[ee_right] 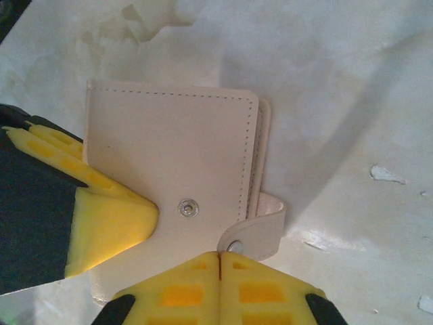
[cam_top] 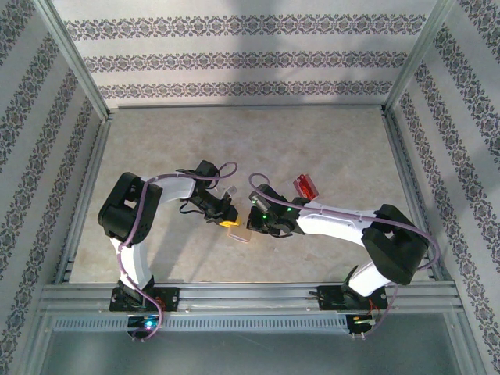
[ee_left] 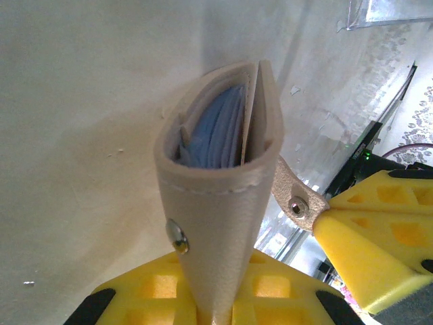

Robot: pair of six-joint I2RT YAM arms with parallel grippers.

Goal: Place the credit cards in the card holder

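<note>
At the centre of the surface | left hand clamped on the tan card holder, steadying it | right hand pinched shut on its snap tab, probably to pull it open | red credit card lies beside the right arm.

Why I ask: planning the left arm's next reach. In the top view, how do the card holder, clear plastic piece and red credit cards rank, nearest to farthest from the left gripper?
1. card holder: held in the left gripper's jaws, mid-scene.
2. clear plastic piece: just beyond, on the far side.
3. credit cards: off to the right, beside the right arm.
</note>
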